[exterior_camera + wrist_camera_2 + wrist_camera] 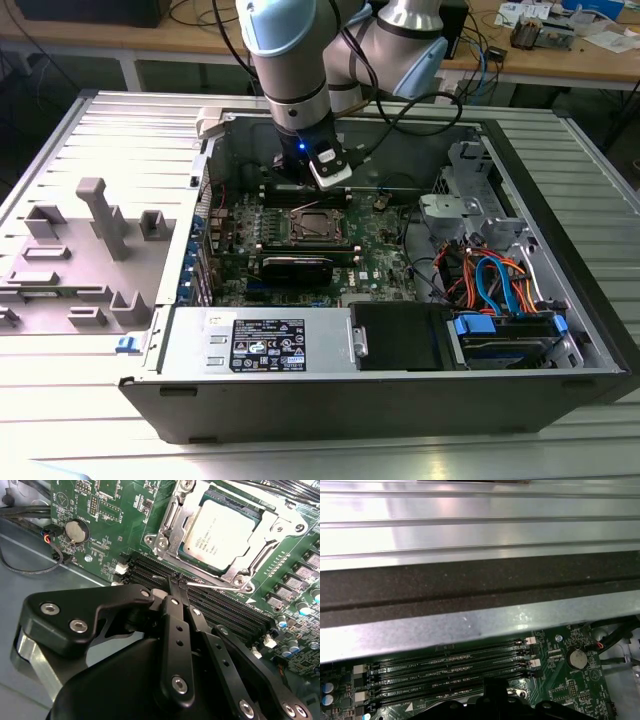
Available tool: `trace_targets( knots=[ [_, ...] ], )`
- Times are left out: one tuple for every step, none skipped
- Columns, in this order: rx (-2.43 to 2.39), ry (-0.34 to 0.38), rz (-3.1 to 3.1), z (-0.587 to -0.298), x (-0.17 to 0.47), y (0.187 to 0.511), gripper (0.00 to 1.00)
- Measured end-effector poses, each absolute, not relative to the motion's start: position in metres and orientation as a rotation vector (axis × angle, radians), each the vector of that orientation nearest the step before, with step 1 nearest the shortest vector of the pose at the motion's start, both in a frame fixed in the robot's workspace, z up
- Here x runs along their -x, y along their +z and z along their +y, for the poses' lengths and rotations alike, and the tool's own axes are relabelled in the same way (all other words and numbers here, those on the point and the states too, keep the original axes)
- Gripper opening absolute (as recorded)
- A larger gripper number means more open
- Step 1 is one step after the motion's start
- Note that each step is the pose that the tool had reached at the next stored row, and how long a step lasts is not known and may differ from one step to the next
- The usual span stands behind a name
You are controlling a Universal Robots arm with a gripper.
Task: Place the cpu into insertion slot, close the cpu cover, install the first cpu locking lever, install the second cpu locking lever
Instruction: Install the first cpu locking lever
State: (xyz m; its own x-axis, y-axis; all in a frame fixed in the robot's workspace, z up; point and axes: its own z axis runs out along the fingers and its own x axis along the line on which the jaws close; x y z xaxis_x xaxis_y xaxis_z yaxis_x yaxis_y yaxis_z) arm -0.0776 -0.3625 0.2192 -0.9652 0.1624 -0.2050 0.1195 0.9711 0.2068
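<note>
The cpu (pixel 225 532), a silver-grey square chip, lies flat in the insertion slot (pixel 318 224) on the green motherboard (pixel 115 505). The cpu cover (pixel 169 527), a metal frame with a window, lies down around the chip. A thin silver locking lever (pixel 215 585) runs along the socket's edge beside the black memory slots. My gripper (pixel 178 582) is shut, its black fingertips pressed together right at this lever, with nothing visibly between them. In the exterior view the gripper (pixel 308 190) hangs inside the open computer case just behind the socket.
Long black memory slots (pixel 450 665) lie on the motherboard inside the case wall (pixel 470 625). A coin battery (pixel 76 530) and black cables (pixel 30 565) lie nearby. The power supply (pixel 260 340) and blue and orange cables (pixel 490 280) fill the case's front. A grey fixture (pixel 90 240) stands outside on the exterior view's left.
</note>
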Motion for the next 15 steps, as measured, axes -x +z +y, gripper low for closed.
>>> trace_targets(
  knots=[
    [-0.21,0.285,2.897,-0.3624,0.0776,0.2186,0.11],
    [-0.21,0.285,2.898,-0.3624,0.0776,0.2182,0.11],
    [-0.21,0.284,2.898,-0.3625,0.0777,0.218,0.11],
    [-0.21,0.284,2.898,-0.3625,0.0777,0.218,0.11],
    [-0.21,0.284,2.898,-0.3625,0.0777,0.2179,0.11],
    [-0.21,0.284,2.898,-0.3625,0.0777,0.2178,0.11],
    [-0.21,0.284,2.898,-0.3625,0.0777,0.2178,0.11],
    [-0.21,0.284,2.898,-0.3625,0.0777,0.2178,0.11],
    [-0.21,0.284,2.898,-0.3625,0.0777,0.2178,0.11],
    [-0.21,0.284,2.898,-0.3625,0.0777,0.2178,0.11],
    [-0.21,0.284,2.898,-0.3625,0.0777,0.2178,0.11],
    [-0.21,0.284,2.898,-0.3625,0.0776,0.2175,0.11],
    [-0.21,0.285,2.898,-0.3625,0.0776,0.2172,0.11],
    [-0.21,0.284,2.898,-0.3625,0.0776,0.2169,0.11],
    [-0.21,0.284,2.898,-0.3625,0.0777,0.2169,0.11]
  ],
)
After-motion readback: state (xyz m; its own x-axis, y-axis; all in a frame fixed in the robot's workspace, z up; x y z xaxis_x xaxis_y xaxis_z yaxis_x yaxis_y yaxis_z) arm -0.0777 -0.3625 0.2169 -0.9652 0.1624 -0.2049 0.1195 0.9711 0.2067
